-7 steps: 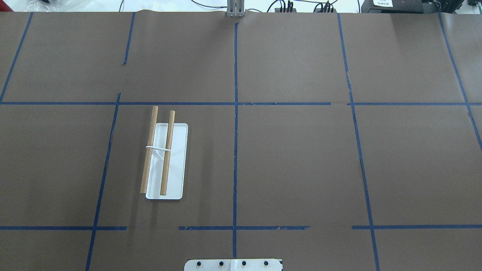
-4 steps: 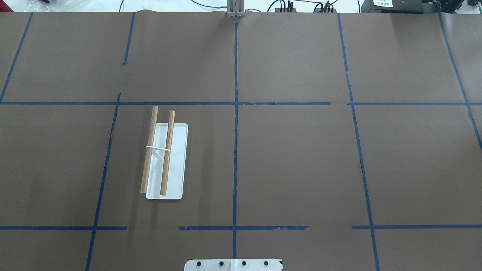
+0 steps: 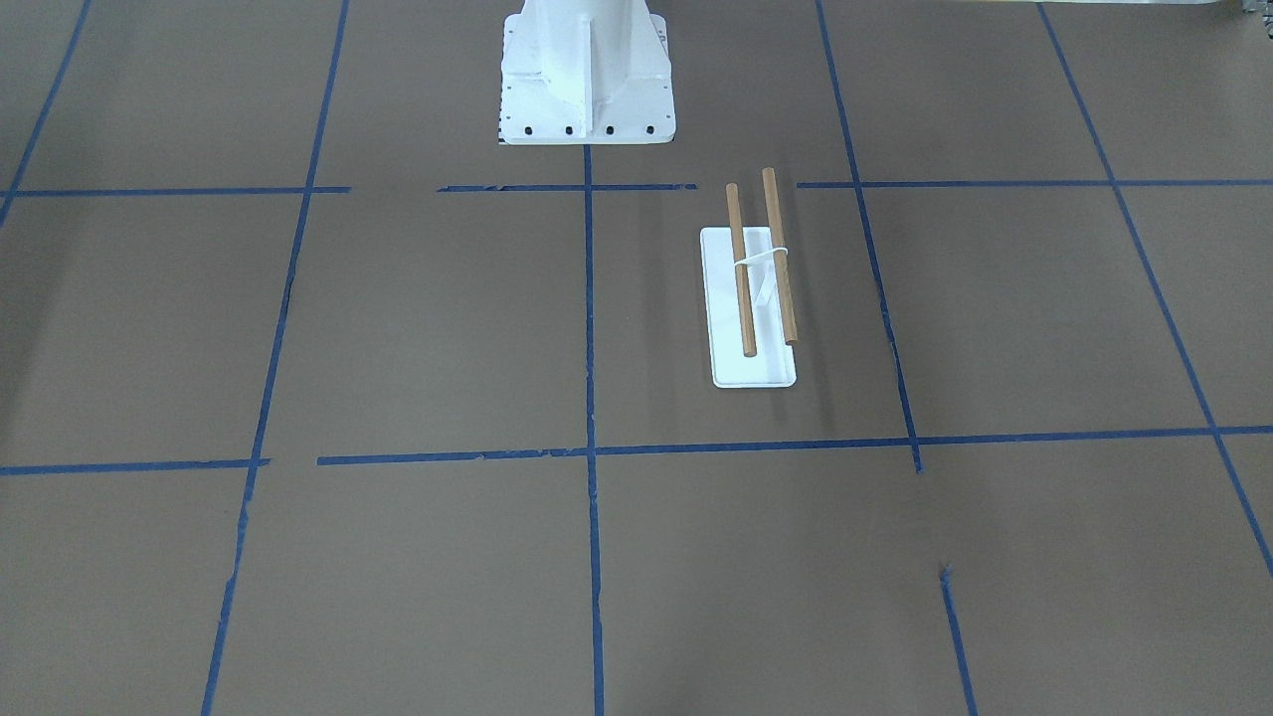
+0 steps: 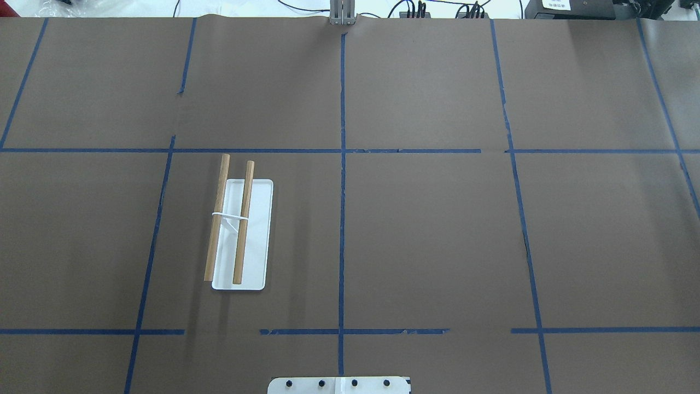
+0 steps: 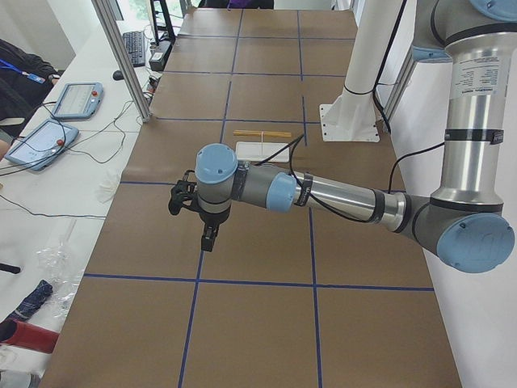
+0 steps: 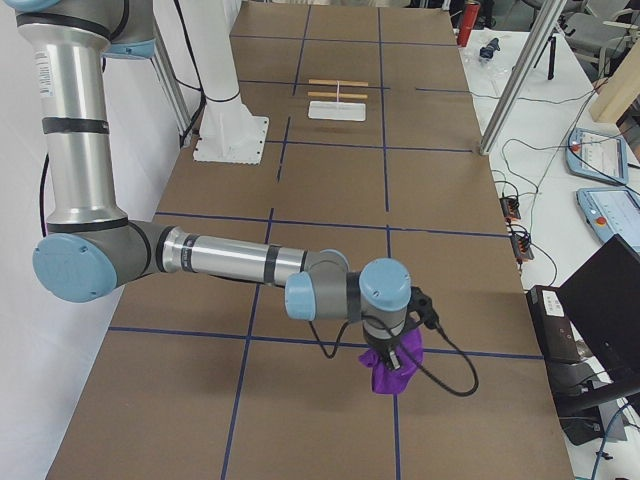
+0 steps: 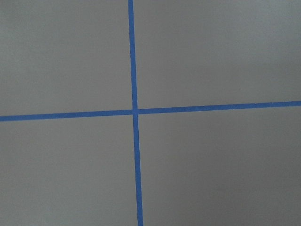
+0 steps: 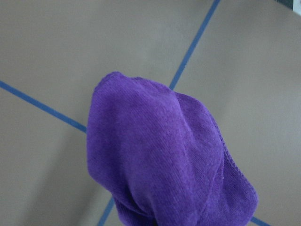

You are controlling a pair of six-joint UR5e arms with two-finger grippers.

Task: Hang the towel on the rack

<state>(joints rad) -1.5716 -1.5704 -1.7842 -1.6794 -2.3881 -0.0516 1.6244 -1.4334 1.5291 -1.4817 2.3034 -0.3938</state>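
The rack has a white base (image 4: 257, 241) and two wooden bars (image 4: 243, 221) held by a white bracket. It stands on the table's left half and also shows in the front view (image 3: 753, 370), the left view (image 5: 262, 134) and the right view (image 6: 338, 98). A purple towel (image 6: 392, 376) hangs bunched under my right gripper (image 6: 390, 350), far from the rack; it covers the middle of the right wrist view (image 8: 160, 155). My left gripper (image 5: 208, 239) hovers above bare table. I cannot tell whether my left gripper is open or shut; my right gripper is closed on the towel.
Brown paper with blue tape lines (image 4: 342, 219) covers the table. The robot's white base (image 3: 587, 70) stands at the table's near edge. Tablets and cables (image 5: 48, 137) lie past the far edge, and a laptop (image 6: 600, 300) sits beside the table's right end.
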